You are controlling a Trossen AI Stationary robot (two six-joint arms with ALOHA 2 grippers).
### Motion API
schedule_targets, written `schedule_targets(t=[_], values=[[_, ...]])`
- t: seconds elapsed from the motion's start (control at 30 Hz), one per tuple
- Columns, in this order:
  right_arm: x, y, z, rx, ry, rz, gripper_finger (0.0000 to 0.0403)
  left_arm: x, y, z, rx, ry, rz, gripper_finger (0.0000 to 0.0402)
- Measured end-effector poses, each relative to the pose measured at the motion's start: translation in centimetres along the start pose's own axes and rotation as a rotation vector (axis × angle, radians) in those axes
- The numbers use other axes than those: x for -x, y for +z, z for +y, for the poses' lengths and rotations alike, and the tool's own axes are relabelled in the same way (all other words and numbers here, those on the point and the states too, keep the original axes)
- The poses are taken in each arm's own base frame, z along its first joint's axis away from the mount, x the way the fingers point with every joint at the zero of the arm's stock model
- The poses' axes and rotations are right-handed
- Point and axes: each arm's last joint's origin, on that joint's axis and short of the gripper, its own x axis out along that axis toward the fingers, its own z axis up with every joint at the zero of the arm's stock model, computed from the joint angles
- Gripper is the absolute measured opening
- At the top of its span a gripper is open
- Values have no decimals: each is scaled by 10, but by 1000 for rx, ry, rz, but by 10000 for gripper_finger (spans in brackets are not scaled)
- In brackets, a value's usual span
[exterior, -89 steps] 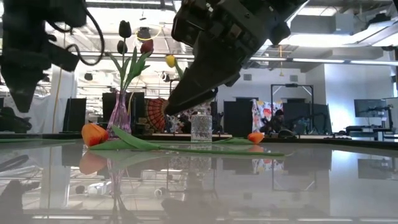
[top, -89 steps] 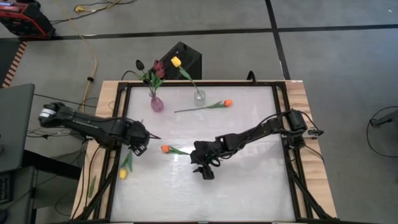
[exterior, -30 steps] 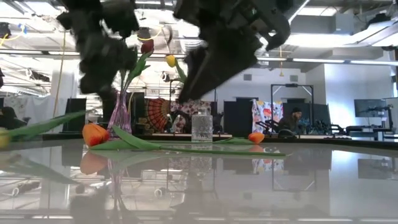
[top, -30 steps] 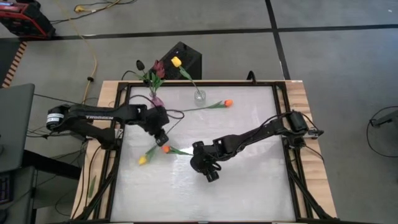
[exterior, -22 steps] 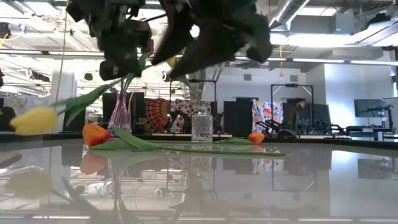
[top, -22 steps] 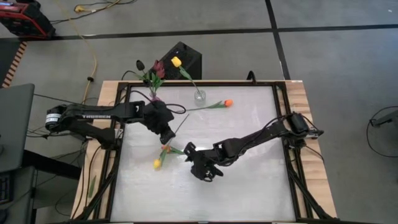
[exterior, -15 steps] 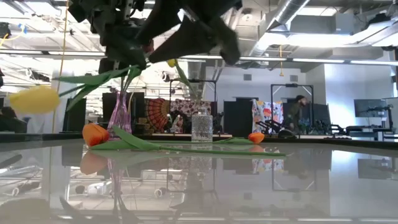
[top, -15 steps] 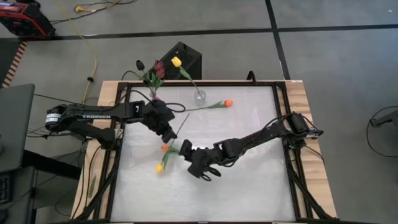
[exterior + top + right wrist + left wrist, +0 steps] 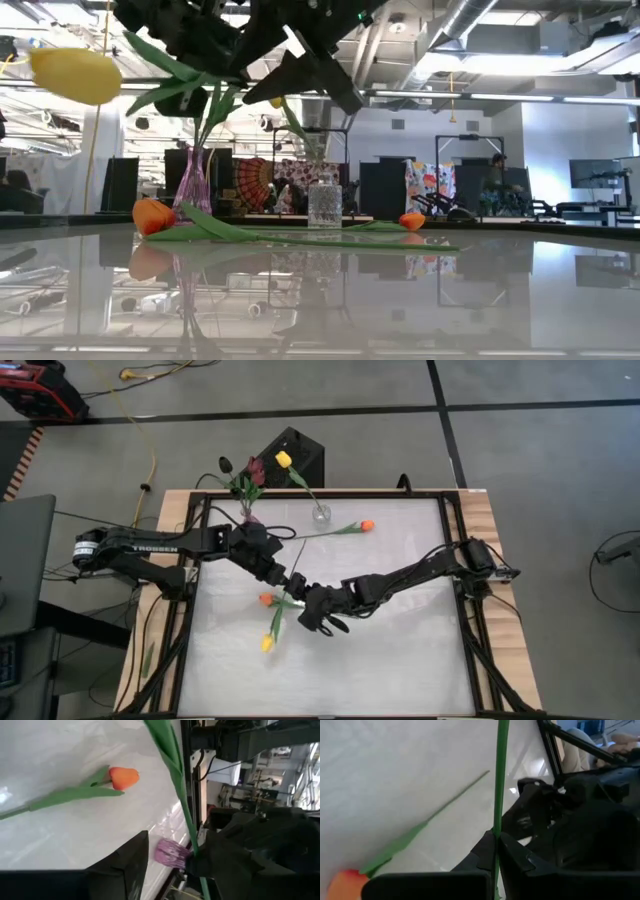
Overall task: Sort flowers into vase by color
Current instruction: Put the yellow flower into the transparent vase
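A yellow tulip (image 9: pixel 267 644) on a long green stem hangs in the air above the table's middle left, and my left gripper (image 9: pixel 287 577) is shut on that stem. My right gripper (image 9: pixel 298 598) stands open right beside it, with the stem (image 9: pixel 186 815) passing between its fingers close to one of them; whether it touches, I cannot tell. One orange tulip (image 9: pixel 265 600) lies flat on the table below them, another (image 9: pixel 366 525) lies farther back. A pink vase (image 9: pixel 247 517) holds dark tulips, and a clear vase (image 9: pixel 320 514) holds a yellow one. My left gripper pinches the yellow tulip's thin stem (image 9: pixel 496 827) between its two fingers, well away from the head. The fingers lie across the stem. The tulip is lifted clear of the table, with its yellow head (image 9: pixel 75 75) held high toward the near left.
Both vases stand by the far edge at the left. A black box (image 9: pixel 292 452) sits on the floor behind them. The dark frame rails (image 9: pixel 455 560) run along the table's sides. Bare white tabletop (image 9: pixel 400 660) lies at the near right.
My left gripper has carried the yellow tulip toward the table's right and upward. The tulip's head still points toward the near edge and sits higher. My right gripper has moved left and toward the far edge, up to the stem.
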Motion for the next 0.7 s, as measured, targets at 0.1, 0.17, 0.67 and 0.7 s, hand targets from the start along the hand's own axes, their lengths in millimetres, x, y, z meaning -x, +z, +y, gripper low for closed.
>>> schedule_targets(t=[0.1, 0.17, 0.67, 0.7], values=[[0, 0, 0, 32, -4, -2, 203, 0, -1, -1, 7, -7, 8, 0], [0, 1, -2, 45, -18, -6, 188, 0, -1, -1, 8, -7, 9, 0], [-3, -2, -9, 65, -55, -65, 68, 0, 0, -4, -53, -58, 31, 0], [-3, -2, -8, 66, -54, -63, 57, 0, 0, -4, -61, -58, 30, 0]])
